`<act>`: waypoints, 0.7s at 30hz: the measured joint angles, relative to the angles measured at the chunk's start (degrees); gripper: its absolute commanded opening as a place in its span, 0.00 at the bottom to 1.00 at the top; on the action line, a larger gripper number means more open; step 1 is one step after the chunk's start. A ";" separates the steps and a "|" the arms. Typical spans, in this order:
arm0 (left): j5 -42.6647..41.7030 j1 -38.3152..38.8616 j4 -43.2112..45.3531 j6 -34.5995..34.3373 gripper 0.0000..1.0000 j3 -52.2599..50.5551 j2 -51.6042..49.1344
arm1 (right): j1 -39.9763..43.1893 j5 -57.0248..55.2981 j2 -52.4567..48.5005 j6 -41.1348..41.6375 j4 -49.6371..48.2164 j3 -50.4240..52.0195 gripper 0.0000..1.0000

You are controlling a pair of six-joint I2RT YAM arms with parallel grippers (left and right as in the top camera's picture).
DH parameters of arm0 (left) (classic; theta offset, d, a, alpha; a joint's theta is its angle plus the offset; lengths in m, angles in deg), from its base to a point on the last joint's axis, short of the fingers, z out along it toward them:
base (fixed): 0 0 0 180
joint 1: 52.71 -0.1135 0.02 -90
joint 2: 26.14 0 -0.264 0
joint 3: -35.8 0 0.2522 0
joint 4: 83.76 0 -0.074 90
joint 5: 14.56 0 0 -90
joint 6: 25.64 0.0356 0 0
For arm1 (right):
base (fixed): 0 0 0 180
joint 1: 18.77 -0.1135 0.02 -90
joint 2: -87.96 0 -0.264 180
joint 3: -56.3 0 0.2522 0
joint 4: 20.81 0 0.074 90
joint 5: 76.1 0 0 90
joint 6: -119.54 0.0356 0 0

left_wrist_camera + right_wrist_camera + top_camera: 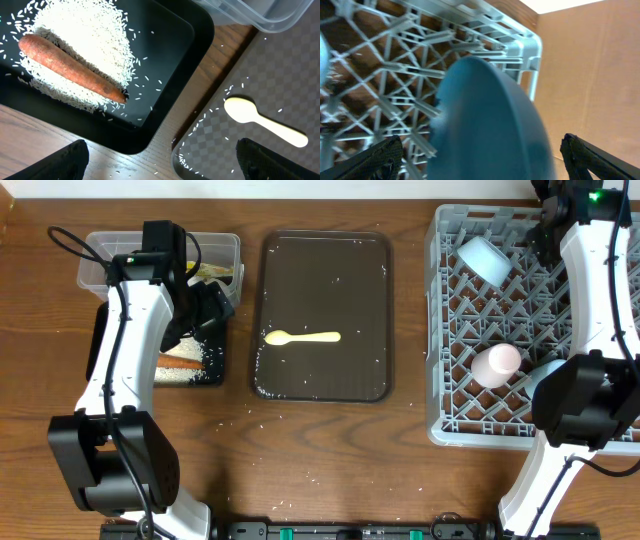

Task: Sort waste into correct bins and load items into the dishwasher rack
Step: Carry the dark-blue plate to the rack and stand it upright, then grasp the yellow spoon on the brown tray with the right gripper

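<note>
On my table [400,480] I see three groups. At the left, the tub [100,265] stands at the back and the shallow tray [218,372] lies just before it. In the tub lies the crumpled paper [212,272]. In the shallow tray lies the rice heap [90,35], with the carrot stick [70,65] on top of it. In the middle is the serving tray [330,280], and the spoon [303,337] lies on it. At the right is the rack [470,420]. In it, the rear cup [483,258] is at the back left, the front cup [497,364] is nearer the front, and the bowl [490,125] is tilted on edge close to a corner.
</note>
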 measured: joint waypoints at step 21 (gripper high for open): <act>0.00 0.00 0.00 0.00 0.96 0.00 0.00 | -0.94 57.46 14.49 9.07 8.59 0.17 0.72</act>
